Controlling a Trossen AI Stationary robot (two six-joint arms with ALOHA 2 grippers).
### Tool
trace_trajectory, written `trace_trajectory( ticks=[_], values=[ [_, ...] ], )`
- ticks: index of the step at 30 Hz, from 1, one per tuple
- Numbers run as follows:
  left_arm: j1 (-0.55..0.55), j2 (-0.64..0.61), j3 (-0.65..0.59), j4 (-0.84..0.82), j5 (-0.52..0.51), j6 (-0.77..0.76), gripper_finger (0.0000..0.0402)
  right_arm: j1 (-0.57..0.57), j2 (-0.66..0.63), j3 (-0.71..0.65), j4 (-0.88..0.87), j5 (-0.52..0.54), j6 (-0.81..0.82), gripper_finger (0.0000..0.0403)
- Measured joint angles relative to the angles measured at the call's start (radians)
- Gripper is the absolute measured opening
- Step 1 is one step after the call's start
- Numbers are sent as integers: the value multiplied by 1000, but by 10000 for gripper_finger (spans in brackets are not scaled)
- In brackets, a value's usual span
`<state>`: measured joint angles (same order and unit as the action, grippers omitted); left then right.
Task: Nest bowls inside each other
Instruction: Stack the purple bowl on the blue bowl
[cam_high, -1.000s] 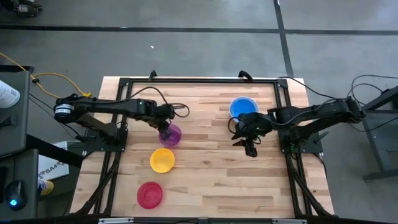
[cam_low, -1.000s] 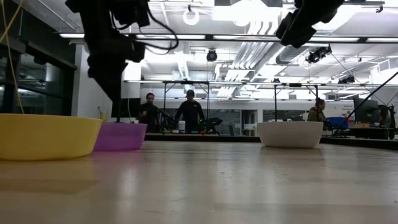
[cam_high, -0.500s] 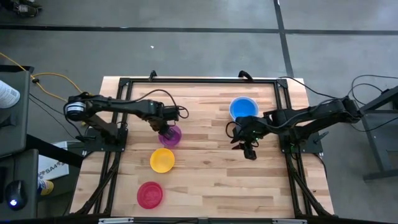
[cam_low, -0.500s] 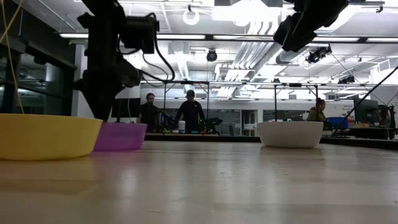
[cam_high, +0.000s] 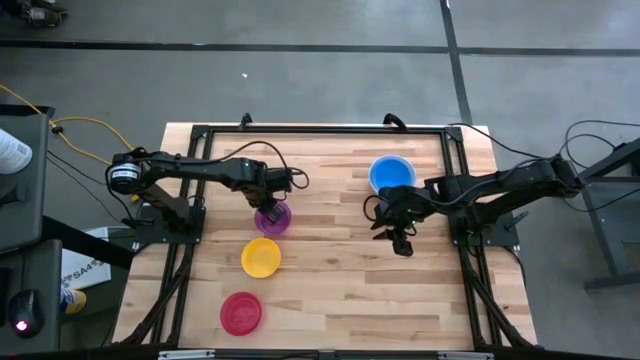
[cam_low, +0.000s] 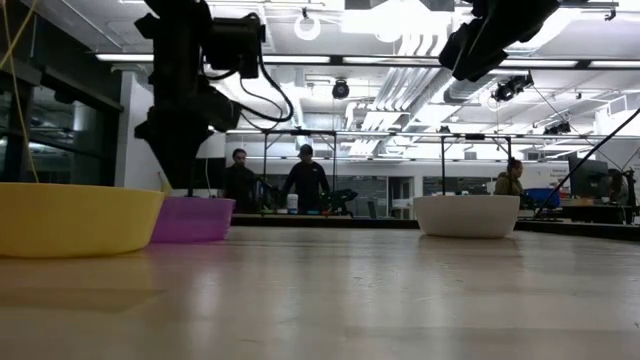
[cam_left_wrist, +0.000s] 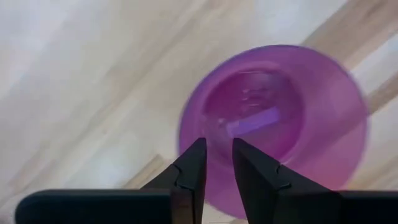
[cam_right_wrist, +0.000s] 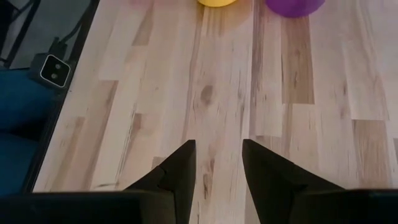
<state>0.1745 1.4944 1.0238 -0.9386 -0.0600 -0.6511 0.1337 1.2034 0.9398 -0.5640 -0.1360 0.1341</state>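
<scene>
The purple bowl (cam_high: 278, 220) stands upright on the table's left half. My left gripper (cam_high: 268, 207) points down just above its rim, open by a narrow gap, and in the left wrist view (cam_left_wrist: 217, 149) its fingertips stand over the bowl's wall (cam_left_wrist: 292, 106). Closer to the near edge stand the yellow bowl (cam_high: 261, 257) and then the red bowl (cam_high: 241, 313). The blue bowl (cam_high: 392, 173) is at the far right, and the low view shows a white bowl (cam_low: 467, 215) there. My right gripper (cam_high: 400, 240) hangs open over bare wood.
A black frame (cam_high: 320, 130) runs along the table's edges. Bare wood (cam_high: 340, 290) lies between the two arms and toward the near edge. People stand in the room beyond the table (cam_low: 305, 180).
My left gripper has sunk toward the purple bowl and rolled a little about its own axis, and its finger gap looks the same. The bowls have not moved.
</scene>
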Motion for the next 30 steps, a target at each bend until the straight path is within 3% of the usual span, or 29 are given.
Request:
trace_trajectory(
  ticks=[8, 30],
  values=[
    [-13, 0, -11, -74, -56, -50, 77, 0, 0, 0, -3, -2, 1, 125],
    [-49, 19, -13, -76, -28, -77, 77, 39, 0, 0, -1, -1, 20, 125]
  ],
)
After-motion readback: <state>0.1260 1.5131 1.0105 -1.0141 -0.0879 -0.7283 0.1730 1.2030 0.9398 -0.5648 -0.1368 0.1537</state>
